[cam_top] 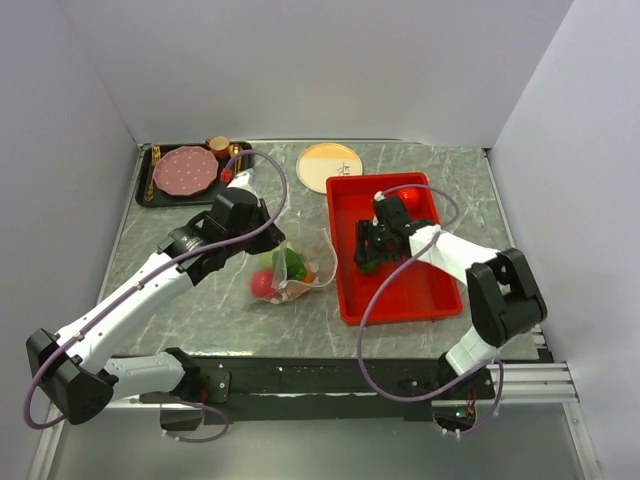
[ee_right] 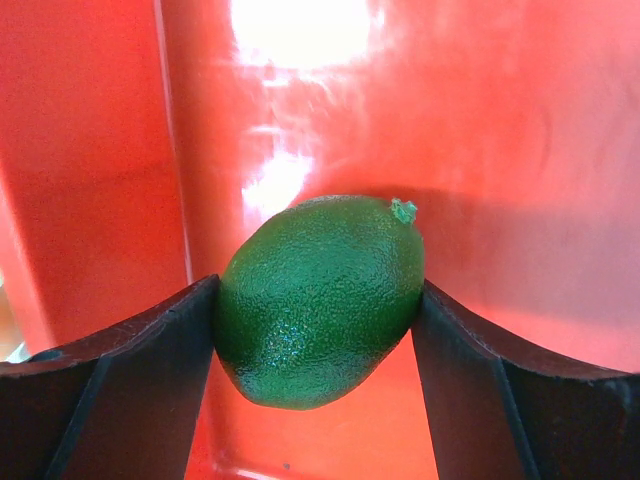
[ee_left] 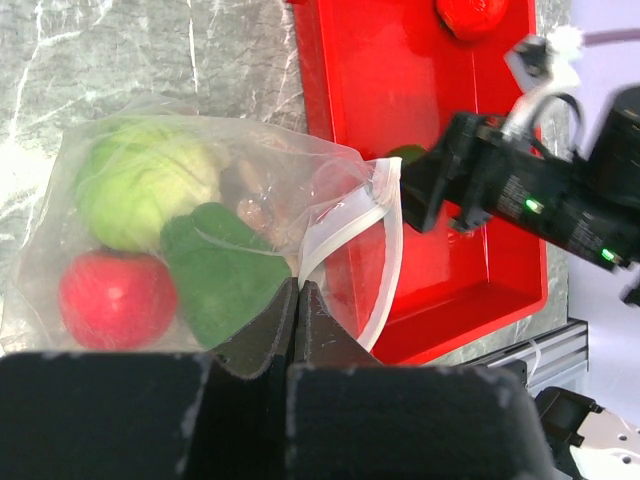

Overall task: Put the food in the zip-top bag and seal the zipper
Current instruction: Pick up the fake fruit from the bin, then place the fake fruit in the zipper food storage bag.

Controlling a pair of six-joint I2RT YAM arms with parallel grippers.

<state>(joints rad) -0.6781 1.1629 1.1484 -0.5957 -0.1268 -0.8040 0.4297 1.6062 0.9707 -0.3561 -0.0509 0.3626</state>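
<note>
Glossy red tray (ee_right: 520,150) under pebbly oval lime (ee_right: 320,300).

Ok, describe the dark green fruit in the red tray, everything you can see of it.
The dark green fruit is lime-shaped: an oval with pebbled, slightly glossy, plastic-looking skin and a small green stem nub at its upper right end. It sits tilted over the floor of the red tray, close to one wall. The fingers of the right gripper press against both its sides. Whether it rests on the tray or is lifted cannot be told.
</note>
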